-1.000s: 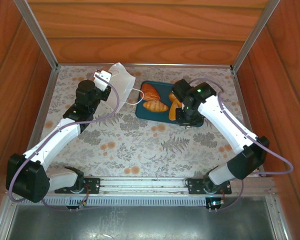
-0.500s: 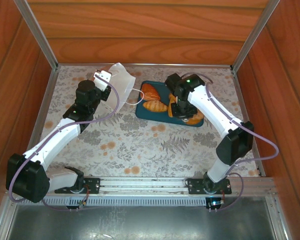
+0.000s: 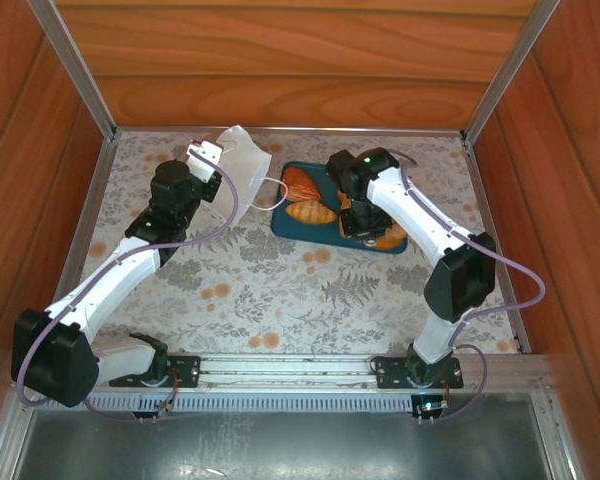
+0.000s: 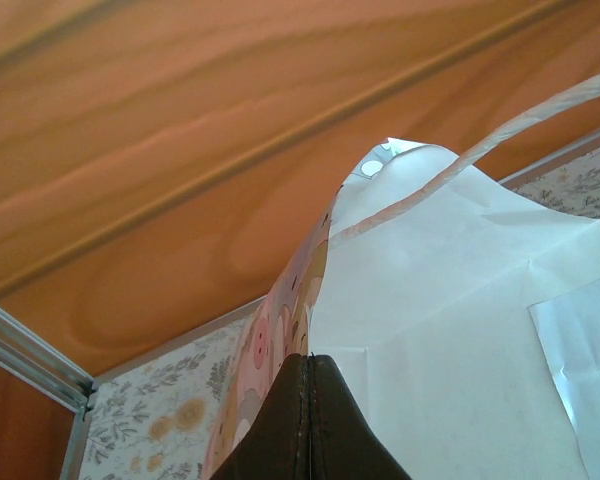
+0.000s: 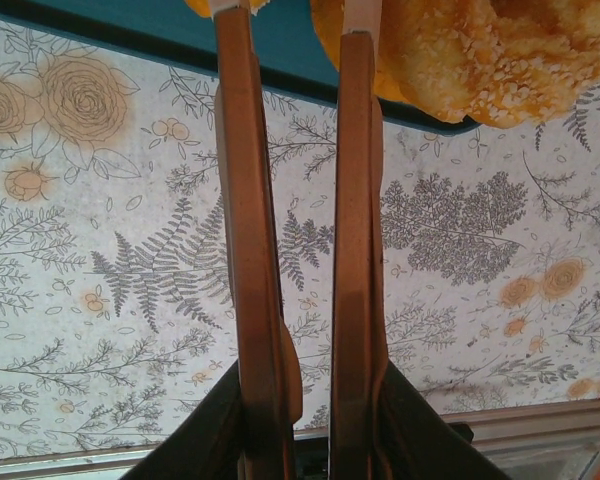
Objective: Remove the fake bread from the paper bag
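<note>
Teal tray [image 3: 280,226] sits mid-surface, toward the far side. The fake bread [image 3: 310,212] lies on it: two ridged golden pieces on the left half, one behind the other, and a rounder piece at the tray's near right corner, partly under the right arm. Paper bag [image 3: 242,165] is just left of the tray, standing upright, its loop handle [image 3: 270,196] reaching toward the tray's edge. Bag interior not readable from above.

Left wrist view adds detail. The bag [image 4: 450,320] is seen close, with creased white paper, a pink-patterned side panel and the thin handle [image 4: 540,110] arching over. Left tool [image 4: 307,365] is closed tight on the bag's edge, the dark fingers meeting at a seam. From above, the left tool [image 3: 205,155] is at the bag's far left edge, arm stretched long from its base.

Right wrist view shows the right tool [image 5: 295,15] narrowly parted, most likely with a piece of bread between the fingertips. The tips reach the tray's near rim [image 5: 140,25]. A crumbly golden bun [image 5: 480,45] overhangs that rim beside the right finger. The floral surface [image 5: 130,250] is below. From above, the right arm is folded high at the elbow, with the right tool [image 3: 360,222] pointing down over the tray's right half.
</note>
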`<state>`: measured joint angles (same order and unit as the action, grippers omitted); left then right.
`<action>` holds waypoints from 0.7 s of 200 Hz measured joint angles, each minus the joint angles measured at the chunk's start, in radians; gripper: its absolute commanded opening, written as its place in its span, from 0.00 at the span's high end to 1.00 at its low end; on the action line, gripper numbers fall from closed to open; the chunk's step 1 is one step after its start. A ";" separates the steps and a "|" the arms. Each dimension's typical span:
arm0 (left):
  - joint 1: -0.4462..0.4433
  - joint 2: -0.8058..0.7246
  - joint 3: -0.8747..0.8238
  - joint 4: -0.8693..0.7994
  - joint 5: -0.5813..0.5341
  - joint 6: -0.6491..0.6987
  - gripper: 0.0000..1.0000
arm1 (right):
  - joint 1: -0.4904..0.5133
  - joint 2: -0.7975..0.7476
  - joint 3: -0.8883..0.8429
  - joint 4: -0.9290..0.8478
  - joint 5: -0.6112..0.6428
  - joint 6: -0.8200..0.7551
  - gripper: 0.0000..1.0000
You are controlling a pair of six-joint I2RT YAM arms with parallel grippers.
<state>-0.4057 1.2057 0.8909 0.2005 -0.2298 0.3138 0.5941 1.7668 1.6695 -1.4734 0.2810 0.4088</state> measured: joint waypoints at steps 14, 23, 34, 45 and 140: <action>0.000 0.000 0.000 0.000 0.000 0.000 1.00 | 0.000 0.015 0.002 0.000 -0.002 -0.005 0.88; 0.000 -0.001 0.000 0.000 0.000 0.000 1.00 | 0.000 0.025 0.004 0.002 -0.005 -0.010 0.85; 0.000 -0.001 0.000 0.000 0.000 0.000 1.00 | 0.000 0.040 0.016 0.000 -0.009 -0.016 0.84; 0.000 -0.001 0.000 0.000 0.000 0.000 1.00 | 0.000 0.054 0.033 -0.004 -0.013 -0.019 0.83; 0.006 -0.001 0.000 0.000 0.001 0.001 1.00 | -0.006 0.060 0.084 -0.006 -0.063 -0.068 0.65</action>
<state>-0.3992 1.2045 0.8909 0.2005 -0.2287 0.3145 0.5884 1.8263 1.7538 -1.4799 0.2184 0.3405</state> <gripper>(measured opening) 0.045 0.321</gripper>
